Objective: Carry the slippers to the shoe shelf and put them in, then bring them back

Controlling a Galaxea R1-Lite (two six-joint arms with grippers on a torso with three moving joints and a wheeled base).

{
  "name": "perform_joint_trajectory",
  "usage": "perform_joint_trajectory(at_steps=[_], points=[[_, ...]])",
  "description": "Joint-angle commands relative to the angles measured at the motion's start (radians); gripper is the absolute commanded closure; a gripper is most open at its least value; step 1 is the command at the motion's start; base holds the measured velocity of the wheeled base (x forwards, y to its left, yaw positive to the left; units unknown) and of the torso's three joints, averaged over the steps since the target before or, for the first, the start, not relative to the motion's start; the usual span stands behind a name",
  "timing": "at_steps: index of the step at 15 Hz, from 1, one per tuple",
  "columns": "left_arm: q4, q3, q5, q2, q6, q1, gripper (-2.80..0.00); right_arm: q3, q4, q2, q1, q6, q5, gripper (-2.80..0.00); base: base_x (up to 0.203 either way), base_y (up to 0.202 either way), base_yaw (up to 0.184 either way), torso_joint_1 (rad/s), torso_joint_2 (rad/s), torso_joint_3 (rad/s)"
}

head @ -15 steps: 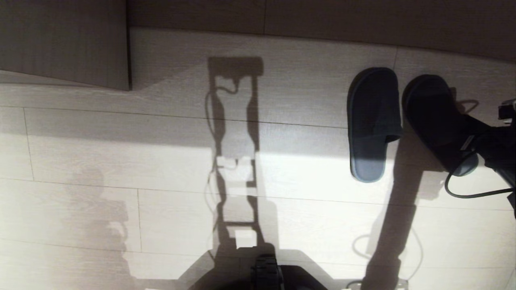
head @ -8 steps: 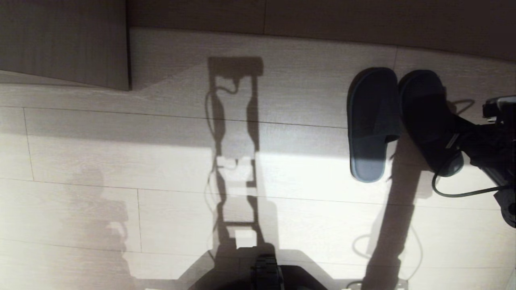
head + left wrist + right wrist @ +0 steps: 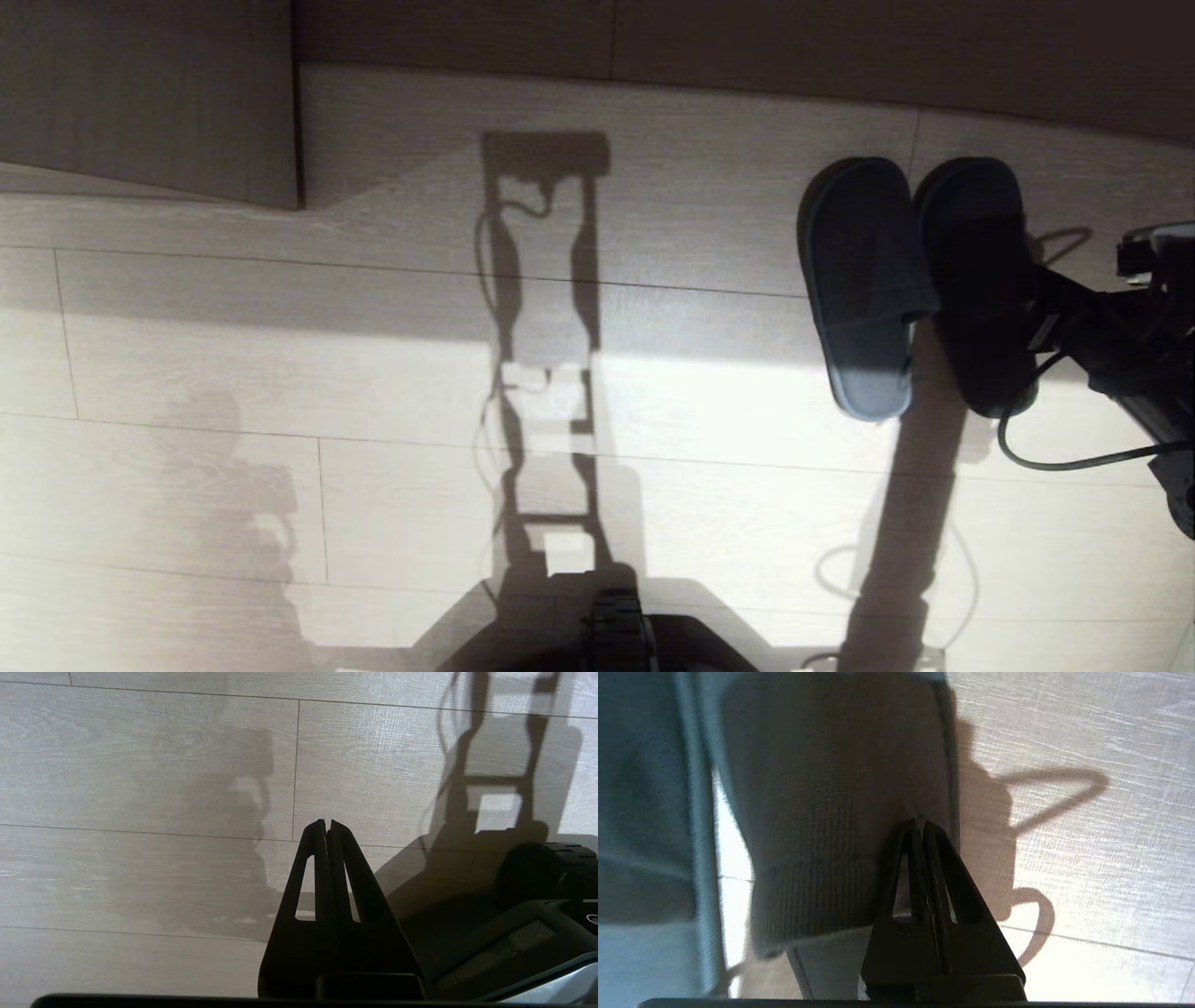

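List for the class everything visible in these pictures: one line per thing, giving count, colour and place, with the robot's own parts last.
slippers: two, grey-blue, side by side on the floor at the right of the head view; the right one is pushed at its side.
floor: one, pale wood-grain planks, under everything.
wooden panels: beige-brown, along the far edge and left corner.
cable: one, black, looping below the right arm.
right gripper: black, shut, against the right slipper.
left gripper: black, shut, empty, above bare floor.
robot base: dark, bottom centre.
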Motion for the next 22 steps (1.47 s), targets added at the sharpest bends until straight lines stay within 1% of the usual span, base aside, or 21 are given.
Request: perform_joint_trajectory(at_steps=[1,4,8,14,18,22], points=[[-0.001,0.002,0.0,0.0,0.0,0.0,0.0,0.028,-0.008,-0.038,0.001,-0.002,0.001,0.0,0.0,0.0,0.0,0.0,0.0,0.0],[-0.001,0.002,0.0,0.0,0.001,0.0,0.0,0.08,-0.007,-0.076,0.007,-0.004,0.002,0.0,0.0,0.0,0.0,0.0,0.0,0.0],[-0.001,0.002,0.001,0.0,0.001,0.0,0.0,0.114,-0.006,-0.104,0.014,-0.005,0.003,0.0,0.0,0.0,0.0,0.0,0.0,0.0],[-0.001,0.002,0.0,-0.001,0.001,0.0,0.0,0.144,-0.008,-0.104,0.047,-0.002,0.004,0.0,0.0,0.0,0.0,0.0,0.0,0.0],[-0.001,0.002,0.0,0.0,0.001,0.0,0.0,0.134,-0.009,-0.107,0.048,-0.004,-0.001,0.0,0.0,0.0,0.0,0.0,0.0,0.0],[-0.001,0.002,0.0,0.0,0.001,0.0,0.0,0.153,0.002,-0.185,0.047,-0.007,0.0,0.0,0.0,0.0,0.0,0.0,0.0,0.0]])
